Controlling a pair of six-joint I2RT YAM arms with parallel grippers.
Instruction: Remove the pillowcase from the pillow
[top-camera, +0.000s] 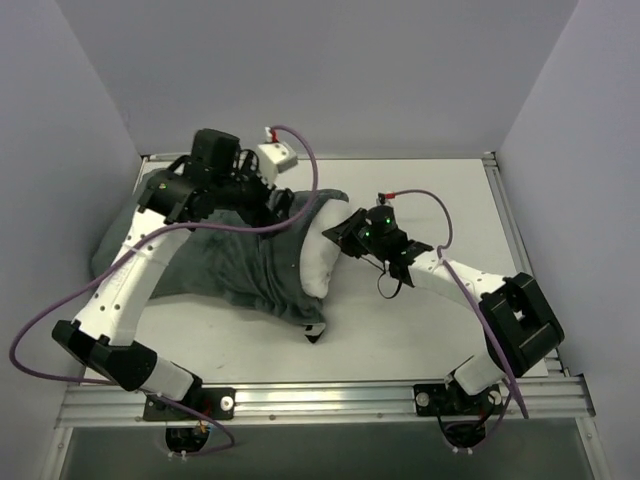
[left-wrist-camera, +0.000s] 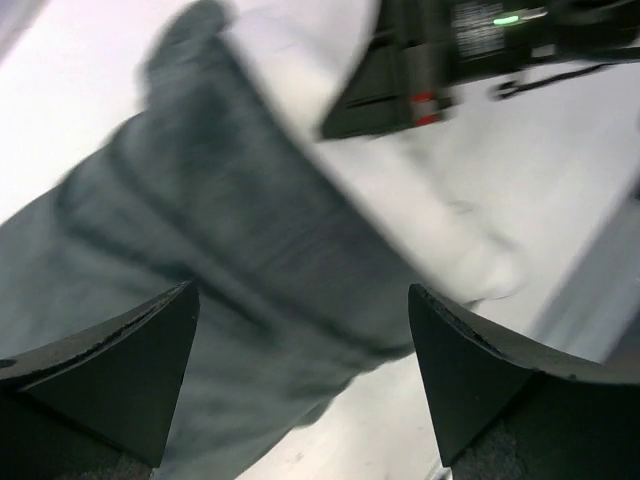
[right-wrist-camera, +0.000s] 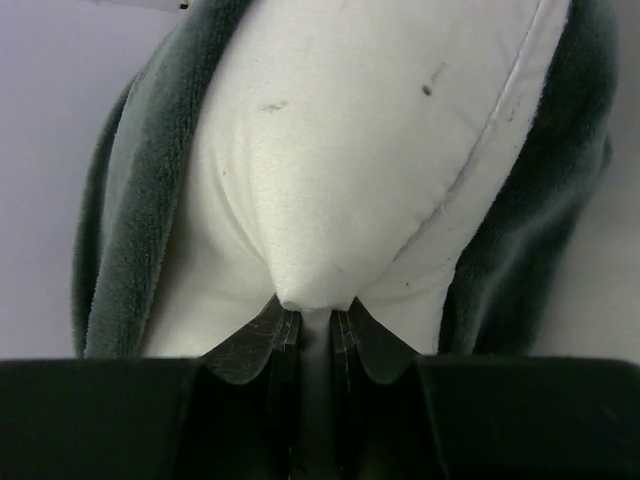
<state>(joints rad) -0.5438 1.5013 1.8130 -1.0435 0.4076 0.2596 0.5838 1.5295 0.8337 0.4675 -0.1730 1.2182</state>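
Pillowcase (top-camera: 215, 268): grey-green face outward, rumpled, lying left of centre on the table (top-camera: 430, 330); no striped face shows in these views.
Pillow (top-camera: 318, 255): white; only its right-hand end pokes out of the cover's open mouth, and the rest sits inside.
Mouth of cover: the plush rim wraps both sides of the exposed white end in the right wrist view.
Right gripper (right-wrist-camera: 314, 320): fingers together, pinching a small tuck of the pillow's white fabric at its tip.
Left gripper (left-wrist-camera: 300, 375): fingers wide apart and holding nothing, poised over the grey-green cloth near the mouth; this view is blurred.
Done: opening found, one end of the pillow bared, and a hold taken on the pillow itself.
Left: by my reading, most of the job. The cover needs pinning or pulling leftward while the pillow is drawn out to the right.
Progress: early.
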